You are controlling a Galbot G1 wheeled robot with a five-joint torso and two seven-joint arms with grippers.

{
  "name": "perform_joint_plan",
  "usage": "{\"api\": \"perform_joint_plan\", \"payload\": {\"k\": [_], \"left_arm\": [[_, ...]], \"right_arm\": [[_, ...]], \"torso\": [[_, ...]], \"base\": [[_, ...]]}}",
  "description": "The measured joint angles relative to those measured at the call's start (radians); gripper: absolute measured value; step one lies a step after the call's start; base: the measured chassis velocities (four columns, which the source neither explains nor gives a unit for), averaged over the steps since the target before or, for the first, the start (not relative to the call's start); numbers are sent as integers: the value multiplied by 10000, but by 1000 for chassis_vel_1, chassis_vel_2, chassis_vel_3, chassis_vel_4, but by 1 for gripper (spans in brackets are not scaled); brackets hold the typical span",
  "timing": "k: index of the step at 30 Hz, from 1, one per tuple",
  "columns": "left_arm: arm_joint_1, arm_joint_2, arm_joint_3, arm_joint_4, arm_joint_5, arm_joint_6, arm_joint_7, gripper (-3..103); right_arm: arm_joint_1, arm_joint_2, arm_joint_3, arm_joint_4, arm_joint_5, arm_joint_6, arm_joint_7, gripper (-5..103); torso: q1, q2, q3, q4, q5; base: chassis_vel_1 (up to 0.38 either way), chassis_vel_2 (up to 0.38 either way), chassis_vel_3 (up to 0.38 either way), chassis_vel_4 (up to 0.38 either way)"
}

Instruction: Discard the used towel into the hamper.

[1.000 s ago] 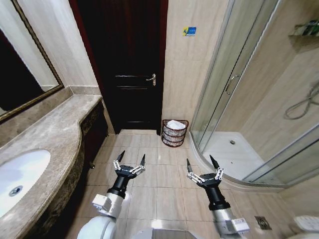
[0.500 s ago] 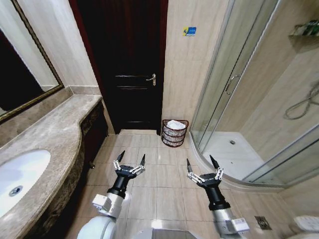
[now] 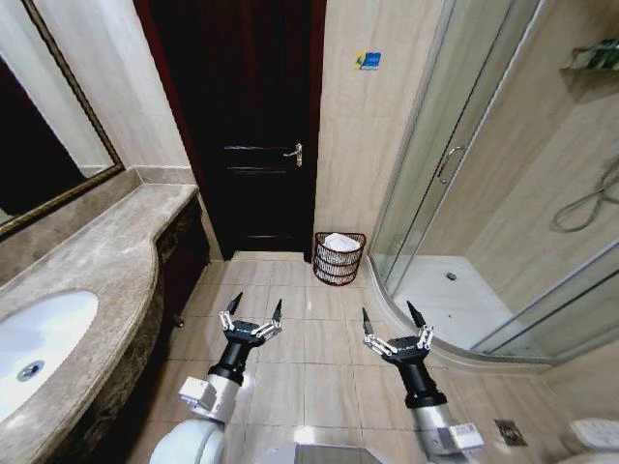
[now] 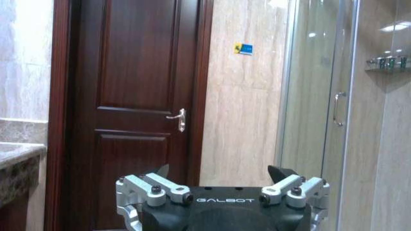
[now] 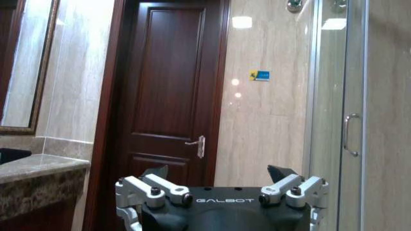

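The hamper (image 3: 339, 258) stands on the tiled floor (image 3: 290, 358) against the beige wall, just beside the dark wooden door (image 3: 247, 126) on one side and the curved glass shower enclosure (image 3: 455, 184) on the other. A white towel (image 3: 339, 242) lies bunched inside it, its top showing at about the level of the rim. The hamper sits upright, well apart from both arms. Nearer the robot, the 2 grippers hang side by side above the floor tiles, level with each other and pointing toward the door wall. The left gripper (image 3: 252, 310) is spread wide with nothing between its fingers, and the right gripper (image 3: 390, 317) is likewise spread wide and holds nothing. In the left wrist view the left gripper's fingertips (image 4: 284, 172) frame the door with its metal handle (image 4: 178, 119), and the glass shower door stands off to one side. In the right wrist view the right gripper faces the same door, with a small blue and yellow sticker (image 5: 259, 75) on the wall next to it. To the robot's left runs a marble counter (image 3: 97, 261) with a white sink (image 3: 34, 348) set into it, and a framed mirror (image 3: 39, 145) hangs above.
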Motion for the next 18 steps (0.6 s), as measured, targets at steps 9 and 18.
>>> {"api": "perform_joint_plan", "payload": {"k": [9,18], "left_arm": [[0,0,0,0,0,0,0,100],[0,0,0,0,0,0,0,100]], "right_arm": [[0,0,0,0,0,0,0,100],[0,0,0,0,0,0,0,100]], "torso": [[0,0,0,0,0],[0,0,0,0,0]], "base": [[0,0,0,0],[0,0,0,0]]}}
